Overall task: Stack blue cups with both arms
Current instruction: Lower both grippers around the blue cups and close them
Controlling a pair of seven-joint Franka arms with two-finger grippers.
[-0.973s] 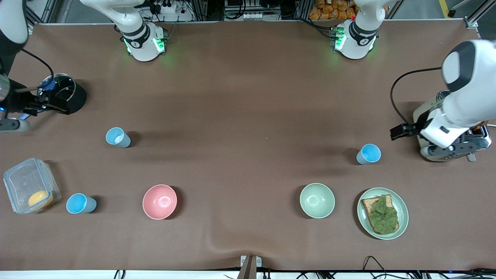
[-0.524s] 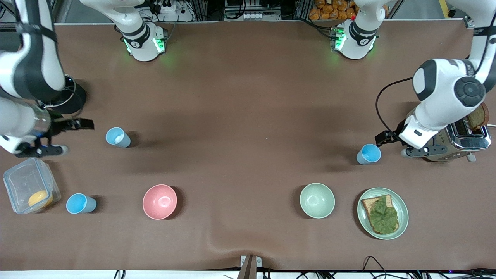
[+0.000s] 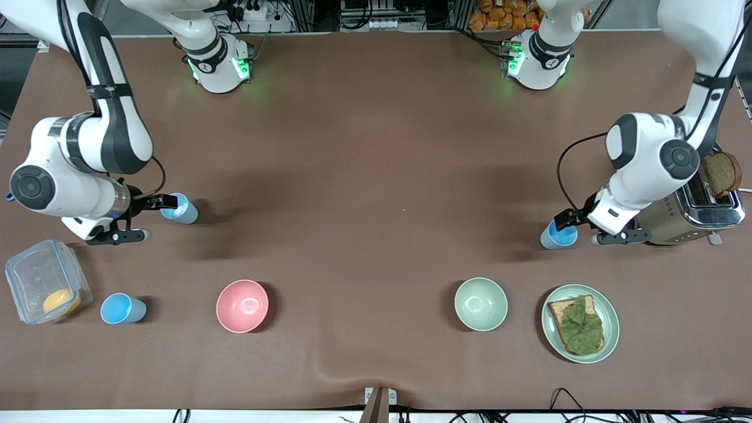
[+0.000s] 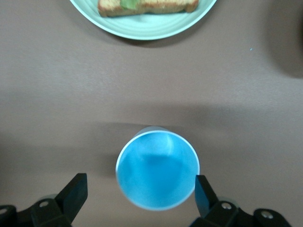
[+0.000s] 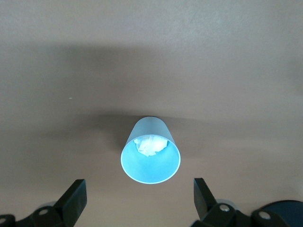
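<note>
Three blue cups stand upright on the brown table. One blue cup [image 3: 182, 211] with a white crumpled bit inside is at the right arm's end; it also shows in the right wrist view [image 5: 151, 155]. My right gripper [image 3: 155, 218] is open beside it, the cup just ahead of the fingertips [image 5: 74, 197]. A second blue cup [image 3: 556, 236] is at the left arm's end. My left gripper [image 3: 580, 230] is open around it; in the left wrist view the cup [image 4: 157, 170] sits between the fingers [image 4: 204, 191], held by neither. A third blue cup [image 3: 122, 309] stands nearer the front camera.
A pink bowl [image 3: 242, 305] and a green bowl [image 3: 480, 304] stand nearer the front camera. A green plate [image 3: 552, 335] holds toast with lettuce. A toaster [image 3: 699, 217] with a bread slice [image 3: 720, 173] is beside the left gripper. A clear box [image 3: 41, 276] holds something orange.
Both arms swung in and down. The right gripper moved from the table's end to the cup with the white bit. The left gripper moved from the toaster to the cup beside it.
</note>
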